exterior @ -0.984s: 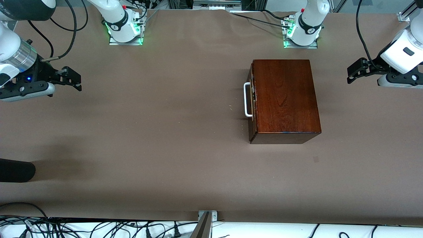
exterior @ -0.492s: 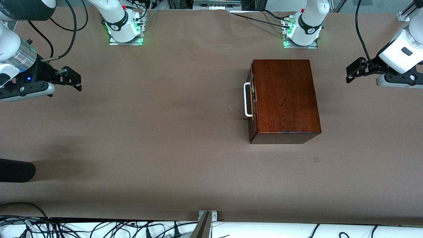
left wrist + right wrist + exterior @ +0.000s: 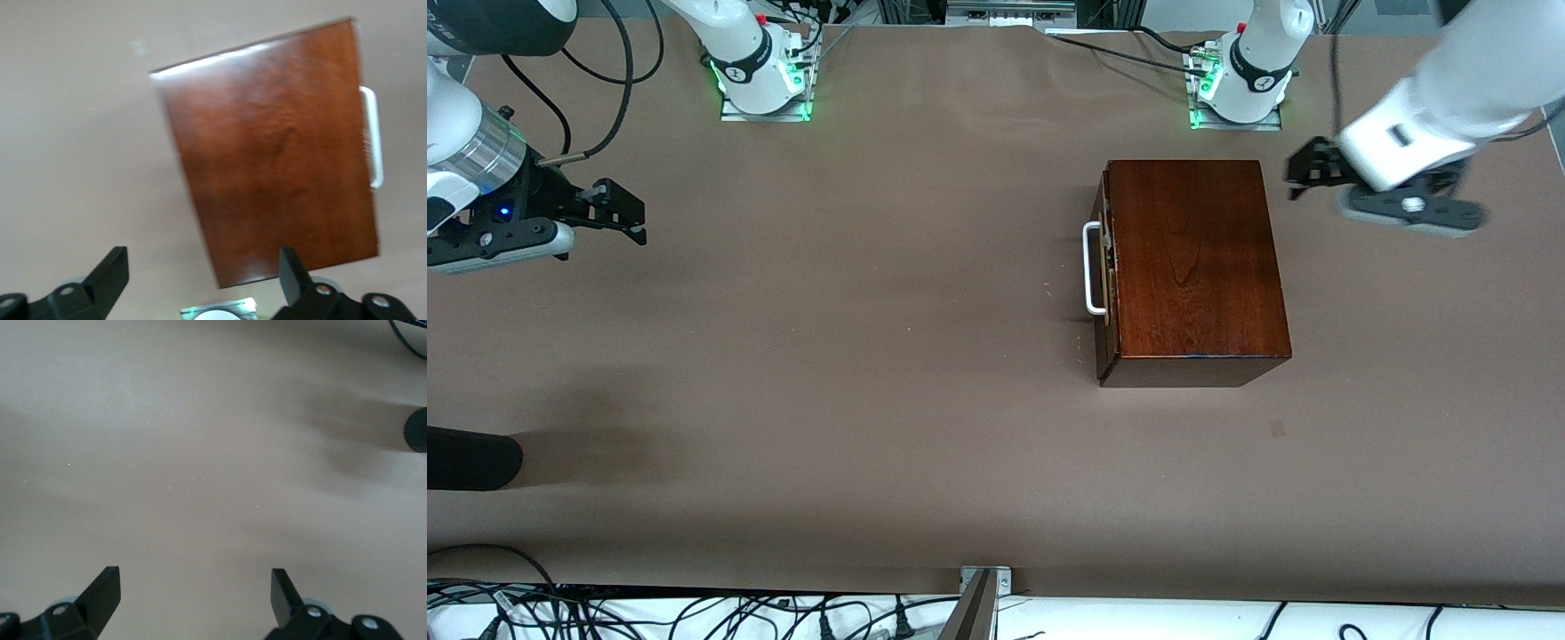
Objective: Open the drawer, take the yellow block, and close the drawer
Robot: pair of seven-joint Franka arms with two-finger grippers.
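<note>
A: We start at the right arm's end of the table, where the right gripper (image 3: 633, 213) hangs over bare brown table (image 3: 854, 356), and that arm is simply waiting.

B: Its wrist view backs us up. We see two dark fingers (image 3: 100, 590) spread wide with only tabletop between them, and nothing is held.

A: Low at that same edge we spot a dark rounded object (image 3: 471, 458) poking in. We cannot tell what it is.

B: Moving along toward the middle, we reach the white U-shaped handle (image 3: 1092, 268). It sits on the drawer (image 3: 1106, 276), and the handle faces the right arm's end of the table.

A: The drawer looks pushed in. We see only its dark front, flush or nearly flush with the glossy mahogany box (image 3: 1193, 258).

B: And the yellow block? We cannot see it anywhere in these views.

A: On to the left arm's end. The left gripper (image 3: 1303, 173) is up in the air over the table, just beside the corner of the box that is toward the robots' bases.

B: Through its wrist camera we look down on the box lid (image 3: 273, 153) and the white handle (image 3: 373, 137). Its fingers (image 3: 110, 273) stand wide apart and empty, touching nothing.
</note>
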